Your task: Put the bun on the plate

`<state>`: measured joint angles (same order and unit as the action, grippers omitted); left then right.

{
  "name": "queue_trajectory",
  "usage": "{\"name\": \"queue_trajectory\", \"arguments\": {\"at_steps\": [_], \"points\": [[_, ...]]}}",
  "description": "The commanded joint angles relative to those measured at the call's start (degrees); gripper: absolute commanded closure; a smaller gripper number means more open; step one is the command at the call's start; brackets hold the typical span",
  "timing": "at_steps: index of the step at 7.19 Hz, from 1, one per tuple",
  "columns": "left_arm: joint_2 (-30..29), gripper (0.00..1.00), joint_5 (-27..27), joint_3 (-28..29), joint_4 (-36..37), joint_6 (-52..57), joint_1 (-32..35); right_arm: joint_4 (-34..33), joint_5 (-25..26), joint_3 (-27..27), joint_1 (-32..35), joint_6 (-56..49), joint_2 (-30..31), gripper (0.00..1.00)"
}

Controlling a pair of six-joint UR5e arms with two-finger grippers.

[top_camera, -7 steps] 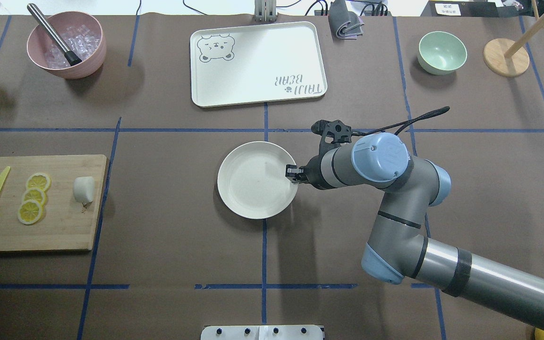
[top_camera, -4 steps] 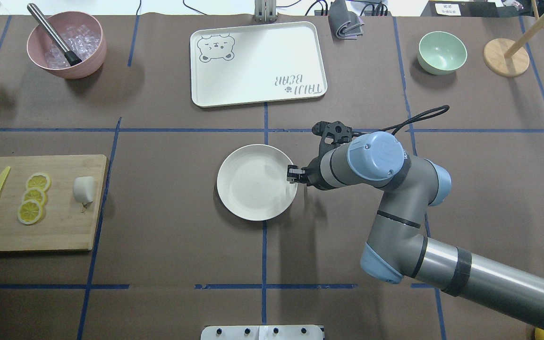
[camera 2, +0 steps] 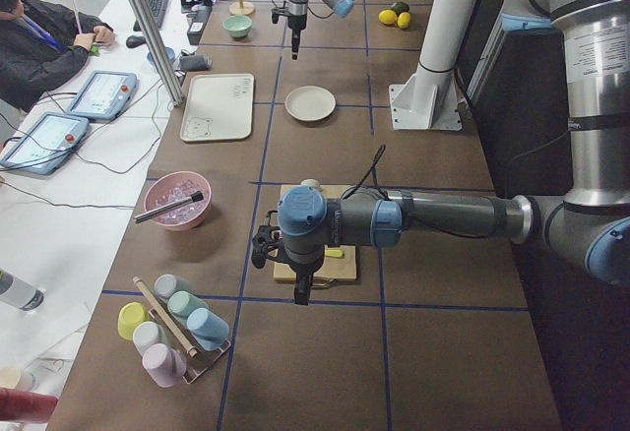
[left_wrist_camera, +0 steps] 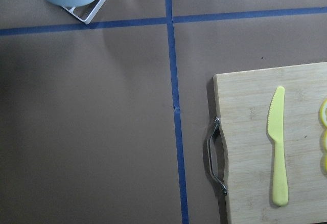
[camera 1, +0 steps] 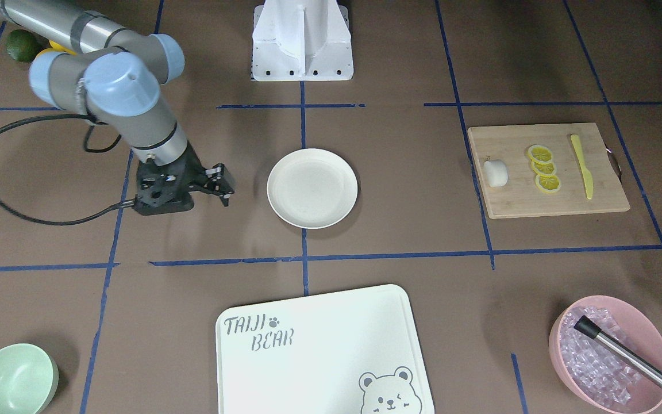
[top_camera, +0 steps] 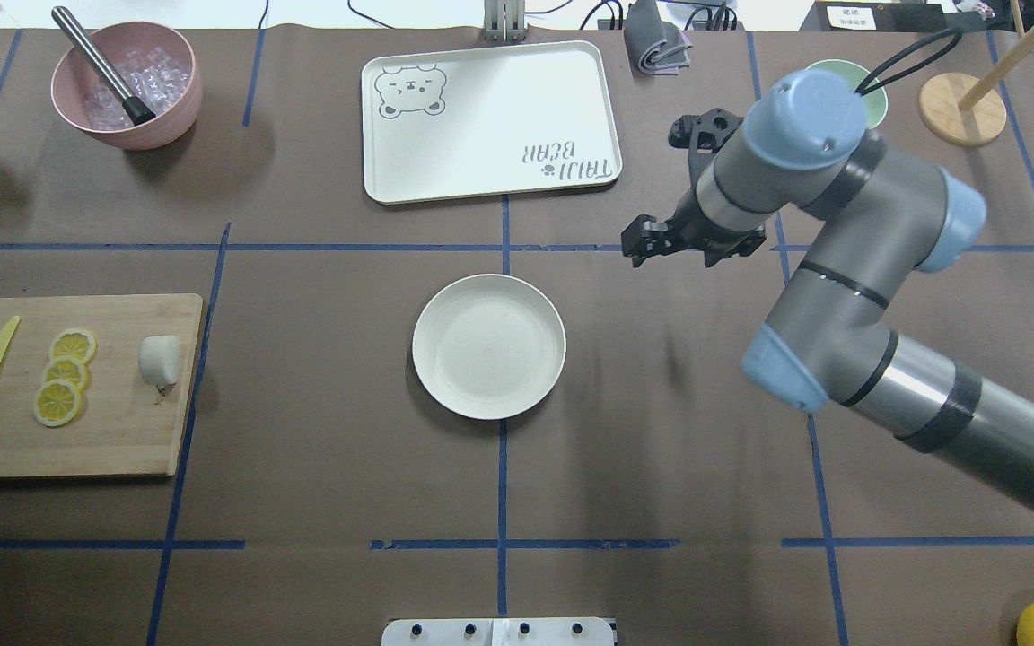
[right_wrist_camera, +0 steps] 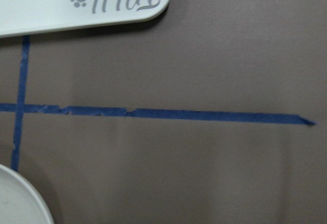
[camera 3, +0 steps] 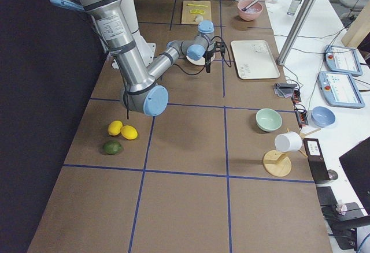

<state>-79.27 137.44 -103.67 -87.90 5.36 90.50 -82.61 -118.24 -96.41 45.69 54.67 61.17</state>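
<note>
The bun is a small white lump lying on the wooden cutting board at the table's left, next to three lemon slices. It also shows in the front-facing view, bun. The plate sits bare at the table's middle, plate. My right gripper hangs above the table, beyond and to the right of the plate, open and holding nothing. My left gripper shows only in the exterior left view, above the board's outer end; I cannot tell if it is open or shut.
A yellow knife lies on the board by its metal handle. The white bear tray lies behind the plate, with a pink bowl of ice far left. The green bowl and a wooden stand are far right. A person sits beside the table.
My right gripper has let go of the plate's right rim, risen and pulled back toward the far right. The plate stays where it was set down. The bun has not moved.
</note>
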Motion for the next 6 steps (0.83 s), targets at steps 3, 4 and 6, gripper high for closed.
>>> {"name": "queue_trajectory", "arguments": {"at_steps": [3, 4, 6], "points": [[-3.16, 0.00, 0.63, -0.30, -0.34, -0.27, -0.32, -5.81, -6.39, -0.36, 16.50, -30.34, 10.59, 0.00], [-3.60, 0.00, 0.46, -0.13, -2.00, -0.35, -0.32, -5.98, -7.00, -0.18, 20.63, -37.63, 14.03, 0.00], [-7.91, 0.00, 0.90, 2.15, -6.06, -2.01, -0.85, -5.81, -12.52, 0.00, 29.94, -45.85, 21.50, 0.00]]}}
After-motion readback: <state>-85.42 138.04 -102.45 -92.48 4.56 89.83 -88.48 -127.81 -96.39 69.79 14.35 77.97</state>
